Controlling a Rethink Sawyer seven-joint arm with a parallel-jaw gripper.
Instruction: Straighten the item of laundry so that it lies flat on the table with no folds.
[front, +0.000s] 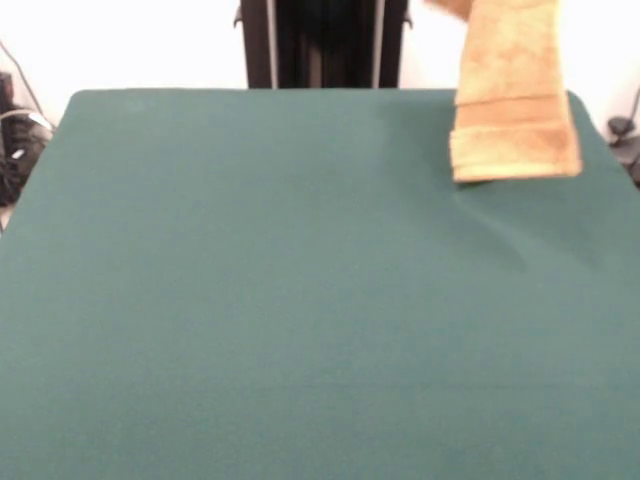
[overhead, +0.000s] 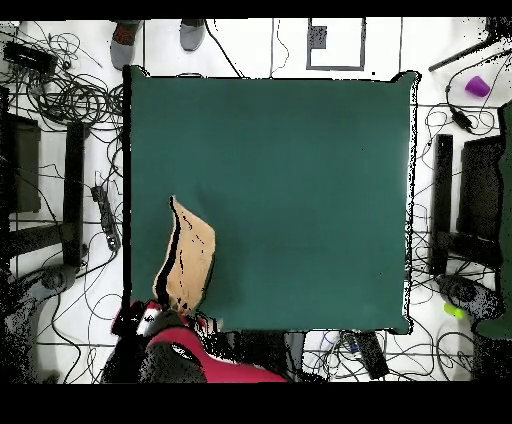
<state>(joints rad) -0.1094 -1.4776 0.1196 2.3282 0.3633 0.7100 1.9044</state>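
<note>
The golden yellow-orange towel (front: 515, 110) hangs folded lengthwise in the air over the far right corner of the dark green table (front: 300, 300). Its lower striped end just reaches the tabletop, and its upper end runs out of the front view's top. In the overhead view the towel (overhead: 188, 255) is a narrow strip near the table's (overhead: 300, 180) bottom left corner. It leads down to my gripper (overhead: 150, 320) at the end of the red arm (overhead: 200, 358). The gripper holds the towel's upper end; its fingers are hidden.
The robot's black pedestal (front: 322, 45) stands behind the table's far edge. Cables and equipment (overhead: 70, 100) lie on the floor around the table. A person's shoes (overhead: 125, 40) show at the overhead view's top edge.
</note>
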